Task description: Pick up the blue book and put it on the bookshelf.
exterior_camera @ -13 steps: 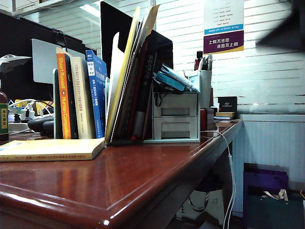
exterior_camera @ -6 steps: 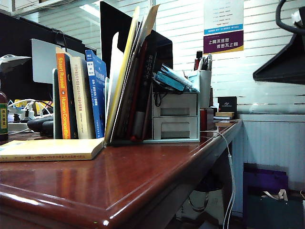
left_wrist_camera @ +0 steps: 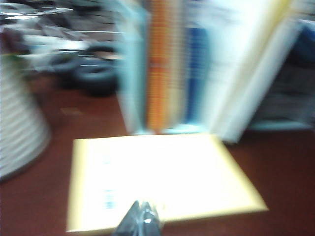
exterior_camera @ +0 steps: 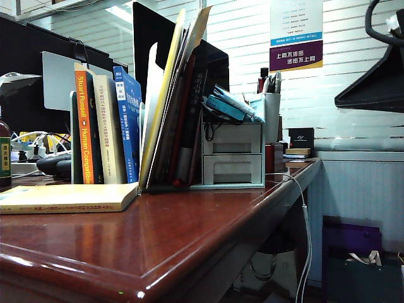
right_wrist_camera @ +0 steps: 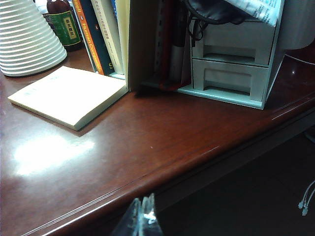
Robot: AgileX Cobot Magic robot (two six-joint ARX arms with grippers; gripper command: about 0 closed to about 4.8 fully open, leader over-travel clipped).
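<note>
The blue book (exterior_camera: 129, 126) stands upright in the bookshelf (exterior_camera: 153, 82), between a beige book and a pale divider panel. The blurred left wrist view shows its blue spine (left_wrist_camera: 197, 73) beside an orange spine. My left gripper (left_wrist_camera: 142, 219) is shut and empty, hovering over the near edge of a pale-yellow paperback (left_wrist_camera: 157, 182) that lies flat in front of the rack. My right gripper (right_wrist_camera: 144, 216) is shut and empty, off the table beyond its front edge. A dark part of the right arm (exterior_camera: 379, 82) hangs at the upper right of the exterior view.
A grey two-drawer box (right_wrist_camera: 231, 69) stands at the rack's right end, with a pen cup (exterior_camera: 271, 113) behind it. A white ribbed lamp base (right_wrist_camera: 27, 39) and a brown bottle (right_wrist_camera: 64, 24) stand to the left of the books. A white cable (exterior_camera: 306, 233) hangs off the table's right edge.
The dark arm part at the upper right of the exterior view dropped lower into view, then held still. The books and the rack have not moved.
</note>
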